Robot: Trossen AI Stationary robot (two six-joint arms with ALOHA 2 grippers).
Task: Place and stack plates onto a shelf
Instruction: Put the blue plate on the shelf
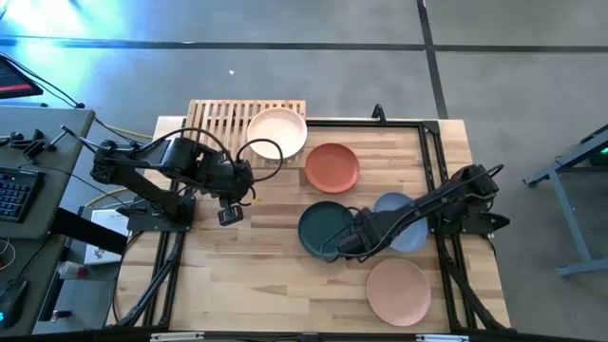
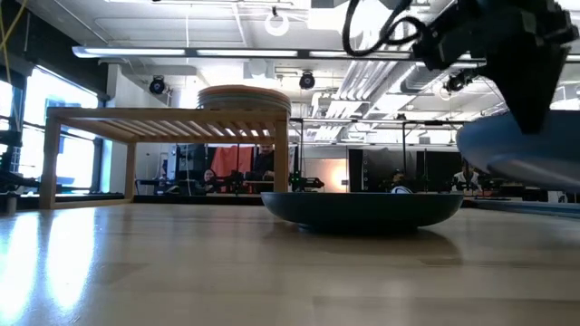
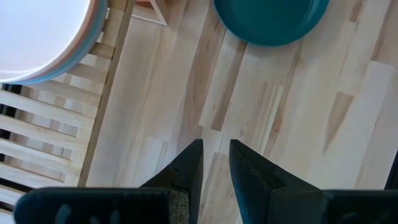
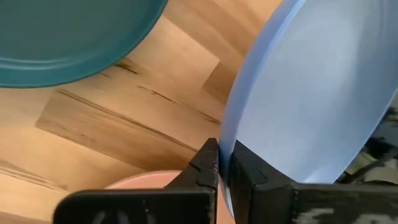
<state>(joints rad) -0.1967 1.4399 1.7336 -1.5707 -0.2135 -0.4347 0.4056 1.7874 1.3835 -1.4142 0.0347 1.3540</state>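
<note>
Overhead coverage is given by the high view: the light-wood shelf [image 1: 245, 122] is seen at the bench's [image 1: 266, 275] far edge, a pale plate [image 1: 277, 131] topping the stack on it. The terracotta plate [image 1: 332, 166] is placed just beside the shelf, the dark teal plate [image 1: 326, 228] near the middle, the peach plate [image 1: 398, 291] at the near edge. The right claw [image 1: 359, 237] is set between the teal plate and the light blue plate [image 1: 404, 220]; the left claw [image 1: 230, 215] is held over bare wood beside the shelf.

Stacking is revealed only by the low view, where several plates [image 2: 243, 97] are layered on the shelf [image 2: 168, 122] and the light blue plate [image 2: 517, 149] is seen tilted, raised off the bench to the right of the teal plate [image 2: 362, 208].

Bare planks, the shelf slats [image 3: 43, 130] and the teal plate's edge [image 3: 270, 18] are shown by the left wrist view, the left claw [image 3: 216, 163] with fingers slightly apart and empty.

Grip is confirmed by the right wrist view: the right claw [image 4: 225, 163] is clamped on the light blue plate's rim [image 4: 311, 93].
</note>
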